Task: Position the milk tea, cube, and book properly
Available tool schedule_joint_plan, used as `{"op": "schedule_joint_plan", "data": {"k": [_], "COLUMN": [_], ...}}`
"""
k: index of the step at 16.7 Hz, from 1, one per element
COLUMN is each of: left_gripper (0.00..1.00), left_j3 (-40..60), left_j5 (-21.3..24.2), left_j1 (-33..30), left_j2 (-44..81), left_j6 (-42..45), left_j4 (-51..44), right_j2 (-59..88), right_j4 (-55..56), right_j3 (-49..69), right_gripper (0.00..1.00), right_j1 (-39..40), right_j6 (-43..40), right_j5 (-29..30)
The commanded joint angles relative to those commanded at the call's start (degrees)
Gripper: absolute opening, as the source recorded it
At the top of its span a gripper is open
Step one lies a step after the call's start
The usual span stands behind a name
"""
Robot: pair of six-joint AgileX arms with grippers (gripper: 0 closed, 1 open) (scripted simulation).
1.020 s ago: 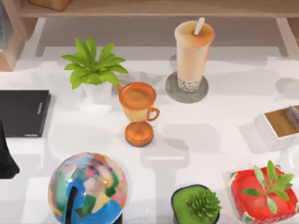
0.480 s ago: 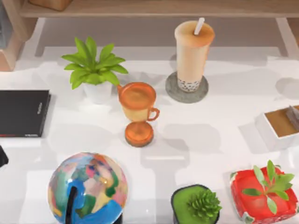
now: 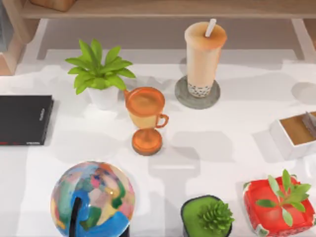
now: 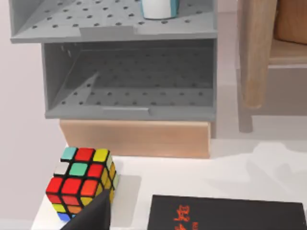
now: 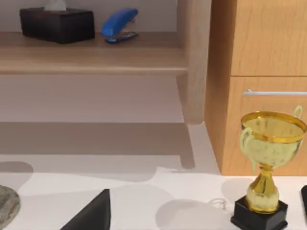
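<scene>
One milk tea (image 3: 204, 57) stands upright on a grey coaster (image 3: 197, 94); cube (image 4: 83, 182) sits beside black book (image 4: 225, 214); pincer states cannot be told.

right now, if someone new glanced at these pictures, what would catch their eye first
Probably the tall milk tea, standing on a round grey coaster at the far middle of the table, with the orange goblet just in front of it to the left. The big multicoloured globe at the near left edge also draws the eye. In the left wrist view, a bright cube sits beside a flat black book, below grey pegboard shelves.
</scene>
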Motion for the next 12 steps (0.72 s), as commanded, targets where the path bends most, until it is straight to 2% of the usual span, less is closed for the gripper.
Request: {"op": "schedule_joint_plan", "data": {"k": [12], "left_gripper": [1.0], "left_j3": [72.71], "left_j5": [1.83], "left_j1": [11.39], "left_j2": [70.11], "left_j6": [12.93], "left_j4": [-42.77], "right_j2": [0.0], "right_j4": [0.0], "right_j3": [0.0], "right_gripper": [1.0], "right_j1": [0.0], "right_j6": [0.0], "right_j5": [0.0]}}
